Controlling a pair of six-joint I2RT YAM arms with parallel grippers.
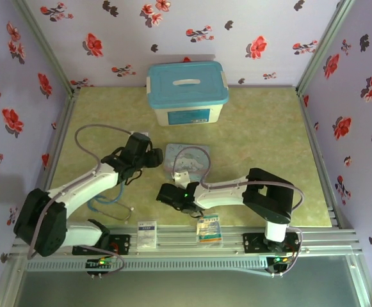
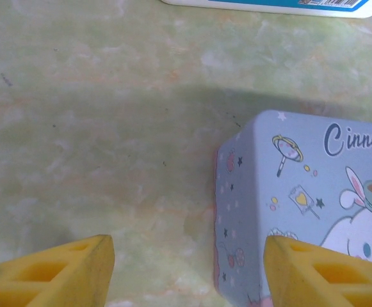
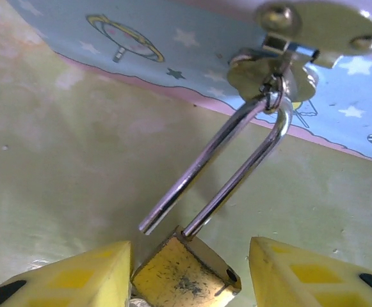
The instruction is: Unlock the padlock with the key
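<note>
Bracketing the brass padlock (image 3: 182,272), the right gripper (image 3: 189,252) is seen with its jaws spread: 1 yellow finger touches the body's side, while a sliver of gap is left at the other. The padlock sits just beside the Cinnamoroll tin (image 3: 173,38), over the table (image 3: 57,160), with its shackle (image 3: 237,166) threaded through the small ring of the tin's clasp (image 3: 272,77). 1 leg of the shackle is seen free of the body, so the lock is judged released, and unhooking is taken as the step in hand. The body should be pinched squarely across its sides, then swung so that the free leg is slid back out through the ring. A pull along the shackle's curve is advised rather than a straight tug, or the light tin may be dragged. The left gripper (image 2: 189,246), jaws wide apart and holding nothing, is poised over the tin's edge and could be pressed onto the lid to steady it.
</note>
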